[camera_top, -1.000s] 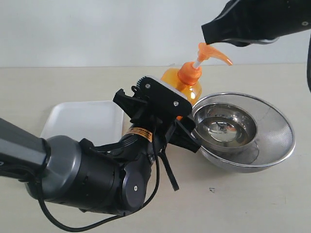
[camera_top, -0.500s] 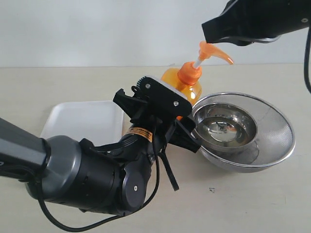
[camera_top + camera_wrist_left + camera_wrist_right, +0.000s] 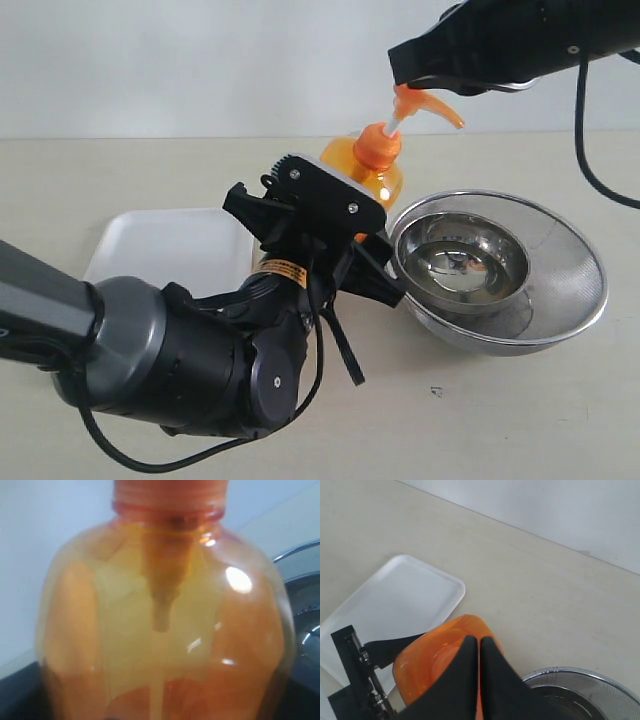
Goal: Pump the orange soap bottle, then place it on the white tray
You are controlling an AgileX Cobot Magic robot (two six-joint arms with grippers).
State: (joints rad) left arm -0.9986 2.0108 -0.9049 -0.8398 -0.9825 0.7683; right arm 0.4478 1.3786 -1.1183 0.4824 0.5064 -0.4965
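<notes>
There is one orange soap bottle, one white tray and two round steel bowls, the smaller bowl sitting inside the wider mesh-walled bowl. Two grippers are at work. The left gripper has its fingers spread fairly wide on either side of the bottle's body and clamped against it. In the left wrist view the translucent bottle fills the space between the dark finger edges. The right gripper has its two fingers pressed together with no gap, and their tips rest on top of the orange pump head. The tray lies flat just outside one left finger, and the bowls sit close beside the other. The bottle's base is hidden behind the left gripper.
</notes>
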